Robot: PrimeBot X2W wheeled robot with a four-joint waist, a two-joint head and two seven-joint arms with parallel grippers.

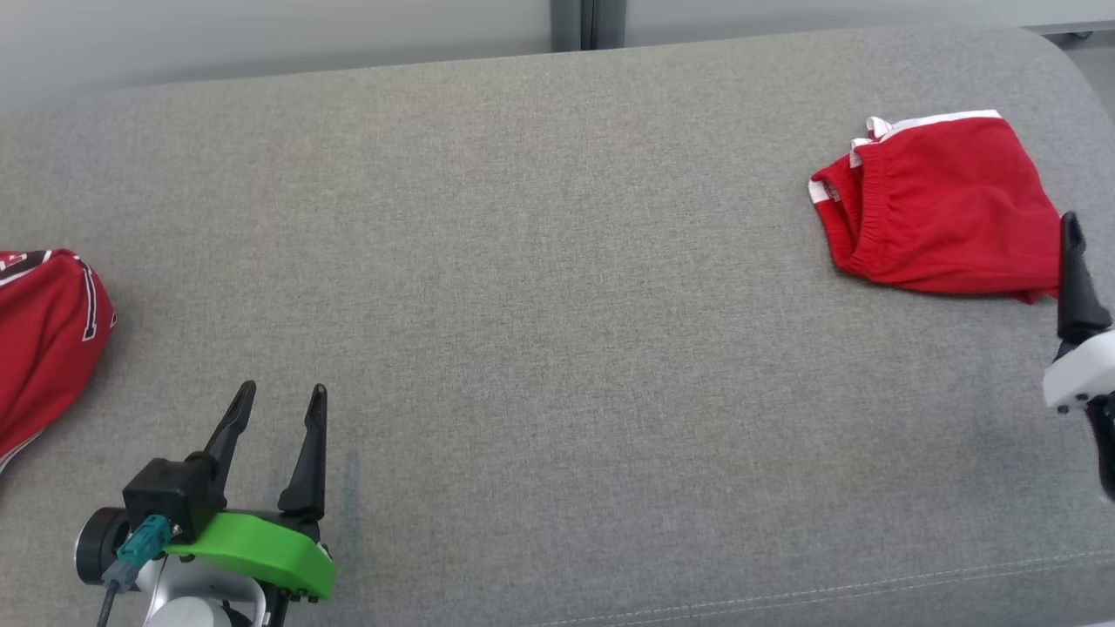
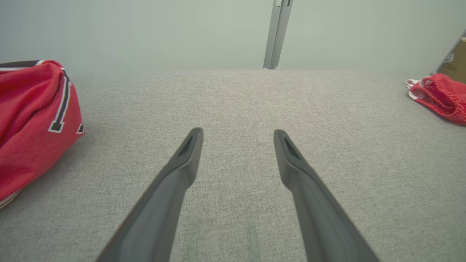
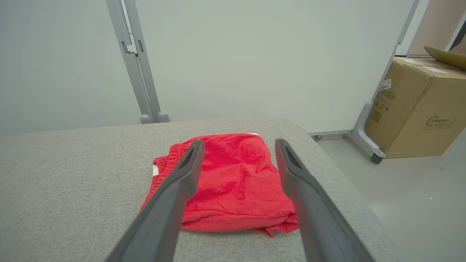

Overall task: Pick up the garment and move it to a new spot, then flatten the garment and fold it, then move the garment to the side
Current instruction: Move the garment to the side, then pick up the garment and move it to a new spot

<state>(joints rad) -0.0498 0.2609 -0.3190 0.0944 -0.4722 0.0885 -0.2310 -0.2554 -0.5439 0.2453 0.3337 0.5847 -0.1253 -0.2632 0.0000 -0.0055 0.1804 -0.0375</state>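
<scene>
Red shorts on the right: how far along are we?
Looks done: the red shorts lie folded, compact, near the right end of the grey cushion. In hand: nothing; the right gripper and left gripper are open, fingers empty. Possibly left: the second red garment at the left edge lies bunched, unfolded.

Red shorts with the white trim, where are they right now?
In the head view the red shorts lie near the right end of the grey cushion, just ahead of the open right pincer.
</scene>
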